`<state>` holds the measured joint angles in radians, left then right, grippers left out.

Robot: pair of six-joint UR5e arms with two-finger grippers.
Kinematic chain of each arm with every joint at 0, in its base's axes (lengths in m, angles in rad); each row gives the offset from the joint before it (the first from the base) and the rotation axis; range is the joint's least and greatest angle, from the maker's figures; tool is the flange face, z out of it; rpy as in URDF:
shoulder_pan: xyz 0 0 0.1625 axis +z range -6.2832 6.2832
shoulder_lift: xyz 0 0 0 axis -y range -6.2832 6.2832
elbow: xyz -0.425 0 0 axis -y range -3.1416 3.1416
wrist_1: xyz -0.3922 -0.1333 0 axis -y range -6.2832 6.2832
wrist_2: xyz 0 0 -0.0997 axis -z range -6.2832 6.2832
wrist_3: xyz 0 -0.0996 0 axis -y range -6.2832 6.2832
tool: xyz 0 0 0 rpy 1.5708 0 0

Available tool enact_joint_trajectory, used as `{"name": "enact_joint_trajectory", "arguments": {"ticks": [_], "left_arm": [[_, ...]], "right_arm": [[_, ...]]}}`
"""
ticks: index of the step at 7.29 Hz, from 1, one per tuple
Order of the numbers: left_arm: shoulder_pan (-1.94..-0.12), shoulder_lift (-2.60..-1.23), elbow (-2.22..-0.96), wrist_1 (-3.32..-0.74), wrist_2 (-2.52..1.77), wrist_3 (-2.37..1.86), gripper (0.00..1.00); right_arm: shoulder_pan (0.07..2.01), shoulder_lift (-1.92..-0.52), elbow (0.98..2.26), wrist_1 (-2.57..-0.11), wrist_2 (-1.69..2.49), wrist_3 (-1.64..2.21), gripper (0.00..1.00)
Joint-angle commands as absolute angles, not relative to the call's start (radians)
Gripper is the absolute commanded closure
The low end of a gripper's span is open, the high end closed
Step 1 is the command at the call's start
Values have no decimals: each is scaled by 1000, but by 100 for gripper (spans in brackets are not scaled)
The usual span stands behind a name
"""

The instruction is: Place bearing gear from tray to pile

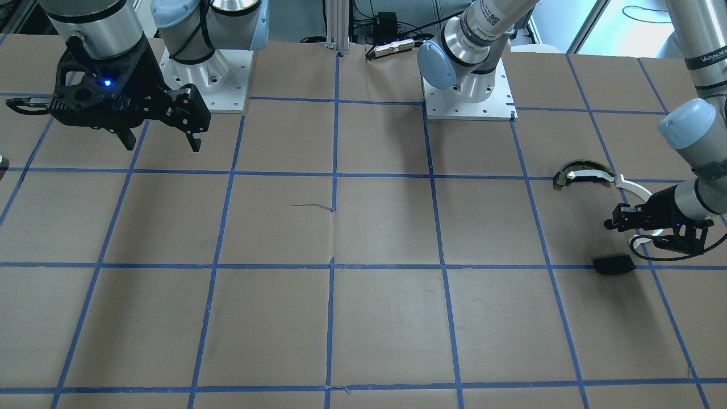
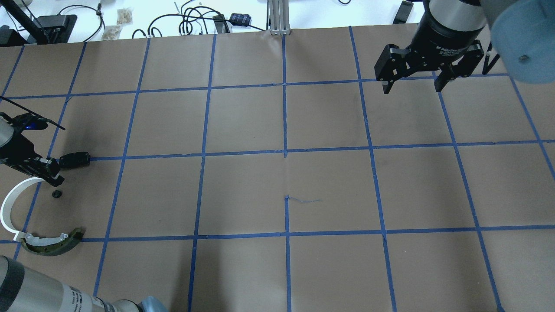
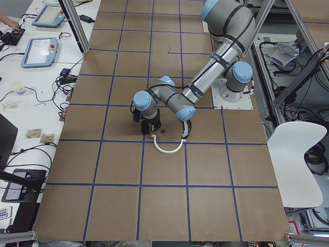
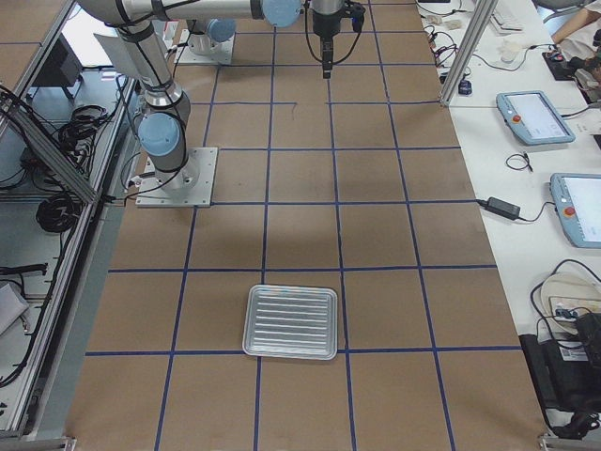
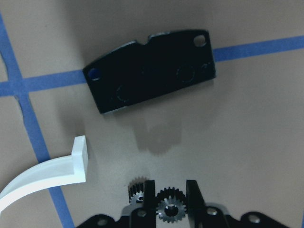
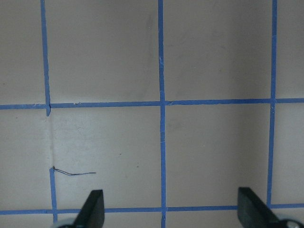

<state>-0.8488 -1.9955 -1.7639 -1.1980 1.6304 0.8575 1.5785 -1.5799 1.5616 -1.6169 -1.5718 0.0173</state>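
Nearest, the dark curved piece (image 2: 51,245) is touching the white half-ring (image 2: 9,203) on the tabletop (image 2: 243,190). Beyond a loose second gear (image 2: 57,194), the left claw (image 5: 171,185) is pinching the bearing gear (image 5: 170,209) over the pile (image 1: 631,186), near the black plate (image 5: 151,76). Farthest, the right claw (image 2: 412,86) is hanging spread.

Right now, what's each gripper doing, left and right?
Left gripper: closed on a small gear.
Right gripper: open, empty.
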Motion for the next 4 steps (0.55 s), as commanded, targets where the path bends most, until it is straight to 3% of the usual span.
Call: {"name": "enact_joint_trajectory", "arguments": {"ticks": [1, 2, 3, 4], "left_arm": [[-848, -2000, -1767, -1200, 1635, 871, 72], [-848, -1999, -1766, -1200, 1637, 868, 14], [-847, -1996, -1766, -1204, 1635, 868, 0], [-850, -1988, -1763, -1204, 1637, 865, 0]], "right_arm": [[1578, -1580, 1563, -1618, -1571, 17, 0], [1578, -1580, 1563, -1618, -1571, 17, 0], [1578, -1580, 1566, -1620, -1571, 18, 0], [1578, -1580, 1566, -1620, -1571, 17, 0]]}}
